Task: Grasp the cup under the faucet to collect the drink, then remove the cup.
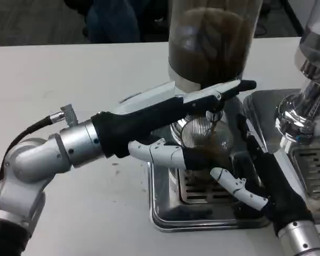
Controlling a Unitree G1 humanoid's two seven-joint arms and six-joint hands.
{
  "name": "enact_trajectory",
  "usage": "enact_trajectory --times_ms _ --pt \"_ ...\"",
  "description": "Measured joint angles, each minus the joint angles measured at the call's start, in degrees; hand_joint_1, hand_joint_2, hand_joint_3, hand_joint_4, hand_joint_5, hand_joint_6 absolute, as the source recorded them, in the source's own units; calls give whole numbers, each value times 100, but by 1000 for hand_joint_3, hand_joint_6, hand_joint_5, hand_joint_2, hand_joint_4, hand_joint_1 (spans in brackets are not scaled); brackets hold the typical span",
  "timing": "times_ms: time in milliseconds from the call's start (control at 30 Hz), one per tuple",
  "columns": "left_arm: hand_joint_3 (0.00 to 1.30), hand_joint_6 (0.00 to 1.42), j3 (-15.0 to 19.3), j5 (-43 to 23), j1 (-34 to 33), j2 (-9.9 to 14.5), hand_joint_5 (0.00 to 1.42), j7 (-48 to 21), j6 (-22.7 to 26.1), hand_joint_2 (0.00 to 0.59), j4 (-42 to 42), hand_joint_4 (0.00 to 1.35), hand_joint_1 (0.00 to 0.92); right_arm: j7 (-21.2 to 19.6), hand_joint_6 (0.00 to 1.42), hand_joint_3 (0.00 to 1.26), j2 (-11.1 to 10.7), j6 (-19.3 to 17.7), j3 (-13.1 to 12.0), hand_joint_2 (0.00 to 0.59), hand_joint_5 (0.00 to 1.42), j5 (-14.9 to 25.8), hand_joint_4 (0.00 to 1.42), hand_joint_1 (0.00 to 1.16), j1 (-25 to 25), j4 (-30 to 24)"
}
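A clear cup stands on the steel drip tray under the faucet of the big dispenser full of brown drink. A thin brown stream falls into the cup. My right hand wraps the cup from the right, dark fingers behind it and the white thumb in front. My left hand reaches in from the left. Its long fingers lie over the faucet's top, the thumb sits below the round metal faucet body, and so it presses on the faucet.
A second steel machine with its own grated tray stands at the right edge, close to my right forearm. The white table stretches out to the left and behind the dispenser.
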Motion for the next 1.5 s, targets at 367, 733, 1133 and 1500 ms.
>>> enact_trajectory --times_ms 367,733,1133,1500 --pt "29 30 20 -47 42 29 12 0 17 43 -29 0 0 95 0 0 11 0 26 232 0 45 0 507 -48 62" --pt "36 37 35 -314 59 30 14 -61 189 44 -27 0 0 94 0 0 96 -1 23 232 0 50 0 506 -49 86" --pt "48 50 97 -764 79 -44 36 -304 572 52 -24 0 0 94 0 0 104 -1 16 248 0 50 0 492 -46 86" --pt "57 54 230 -946 97 -167 44 -470 767 53 -15 0 0 92 0 0 127 -1 11 249 0 49 0 491 4 86"
